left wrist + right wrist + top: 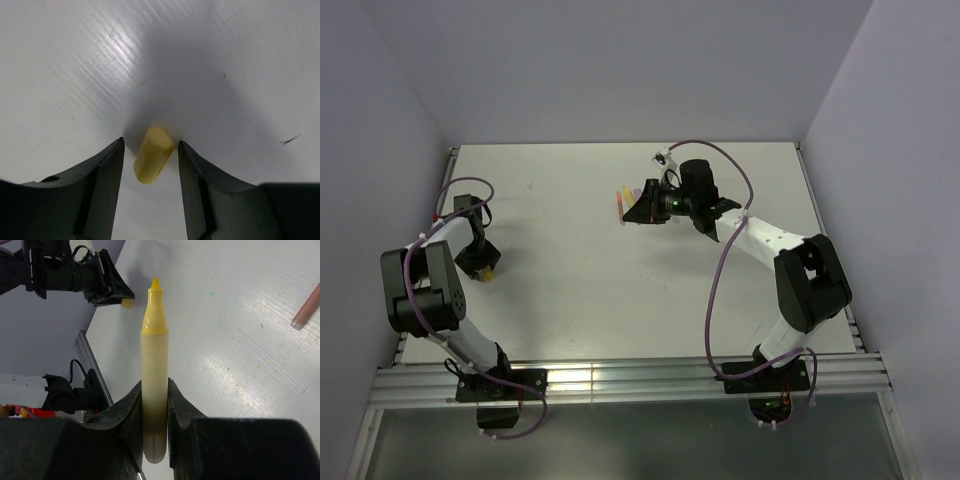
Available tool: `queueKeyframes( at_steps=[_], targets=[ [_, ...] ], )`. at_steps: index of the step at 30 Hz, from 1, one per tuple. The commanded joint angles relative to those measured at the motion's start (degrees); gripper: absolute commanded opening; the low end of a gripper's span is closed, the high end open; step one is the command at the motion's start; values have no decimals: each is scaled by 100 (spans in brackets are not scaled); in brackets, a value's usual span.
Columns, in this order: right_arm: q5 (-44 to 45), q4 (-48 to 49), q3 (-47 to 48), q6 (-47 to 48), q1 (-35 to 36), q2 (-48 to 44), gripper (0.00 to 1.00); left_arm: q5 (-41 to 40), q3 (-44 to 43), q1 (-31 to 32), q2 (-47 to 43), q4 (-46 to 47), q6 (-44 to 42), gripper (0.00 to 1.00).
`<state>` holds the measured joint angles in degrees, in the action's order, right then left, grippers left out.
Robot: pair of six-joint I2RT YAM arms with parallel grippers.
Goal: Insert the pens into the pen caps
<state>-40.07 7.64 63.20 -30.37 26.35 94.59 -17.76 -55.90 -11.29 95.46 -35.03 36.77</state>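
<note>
A short yellow pen cap (153, 154) lies on the white table between the fingers of my left gripper (150, 145). The jaws are open and stand on either side of the cap with a gap on the left side. In the top view this gripper (480, 262) is low at the table's left edge, with the cap (490, 272) at its tip. My right gripper (154, 386) is shut on a yellow pen (154, 355), uncapped tip pointing away toward the left arm. In the top view it (642, 205) is at the table's middle back.
A pink pen (306, 307) lies on the table to the right of the held pen. A few coloured pens (620, 203) lie just left of the right gripper. The left arm (75, 272) and the cap (126, 303) show far ahead in the right wrist view.
</note>
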Motion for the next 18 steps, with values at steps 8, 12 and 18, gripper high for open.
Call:
queueKeyframes(
  at_steps=[8,12,18],
  targets=[
    [-53,27,43,128,-42,-151,0,272,17,188,386,66,145,19],
    [-62,-26,70,172,-51,-125,0,1203,184,250,272,276,365,0],
    [-185,-17,131,242,-16,-46,0,2205,-104,390,-282,400,603,0]
  ],
)
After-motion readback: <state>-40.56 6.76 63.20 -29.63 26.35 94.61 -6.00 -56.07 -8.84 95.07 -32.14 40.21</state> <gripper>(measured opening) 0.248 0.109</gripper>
